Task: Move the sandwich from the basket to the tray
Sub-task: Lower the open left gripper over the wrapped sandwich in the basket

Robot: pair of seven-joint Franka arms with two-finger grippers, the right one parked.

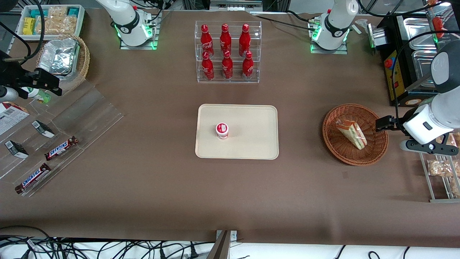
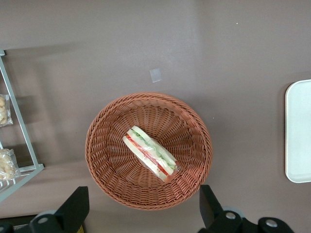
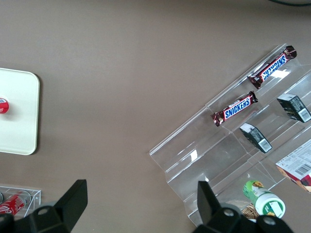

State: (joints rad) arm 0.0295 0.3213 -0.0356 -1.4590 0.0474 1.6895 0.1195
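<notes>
The sandwich [image 1: 352, 133] [image 2: 150, 154], a wrapped pale wedge with green and red filling, lies on its side in the reddish-brown woven basket [image 1: 329, 138] [image 2: 104, 160]. My gripper [image 1: 383, 124] [image 2: 141, 213] hovers above the basket's rim on the side toward the working arm's end of the table. It is open, its black fingers [image 2: 73, 208] spread wide with nothing between them. The cream tray [image 1: 251, 144] [image 2: 299, 131] sits mid-table, beside the basket toward the parked arm's end. It carries a small red-and-white cup [image 1: 222, 130].
A clear rack of red bottles [image 1: 228, 52] stands farther from the front camera than the tray. A metal snack rack [image 1: 440, 169] [image 2: 19, 145] lies close beside the basket. A clear candy display [image 1: 54, 136] and a tan basket with foil containers [image 1: 64, 57] are at the parked arm's end.
</notes>
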